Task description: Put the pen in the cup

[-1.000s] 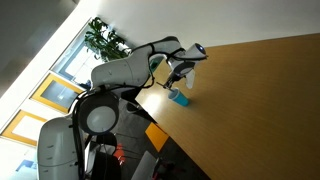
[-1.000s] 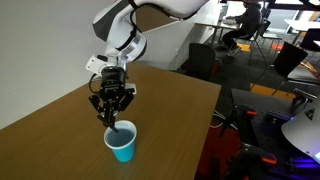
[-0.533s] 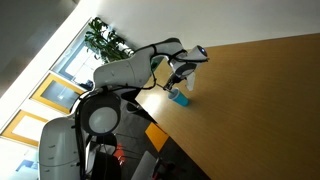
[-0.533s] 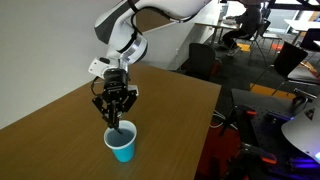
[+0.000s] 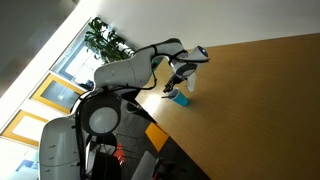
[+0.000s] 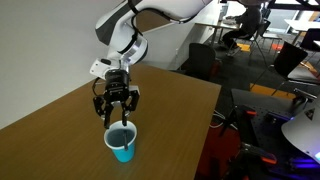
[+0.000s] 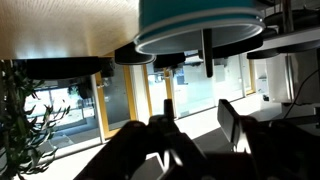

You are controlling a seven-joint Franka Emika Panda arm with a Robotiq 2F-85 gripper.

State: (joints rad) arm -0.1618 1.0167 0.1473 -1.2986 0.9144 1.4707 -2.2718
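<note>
My end effector [image 6: 119, 118] hangs spread and empty, straight above the cup [image 6: 122, 150] on the tabletop [image 6: 60, 125]; the pen [image 7: 207, 52] stands inside, propped by the rim, the job apparently done.

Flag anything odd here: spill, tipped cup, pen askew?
Nothing stands out. The cup stands upright on the table, with no spill visible around it. In the wrist view, a dark stick, apparently the pen, sticks out past the cup's rim. The gripper hangs open just above the cup.
</note>
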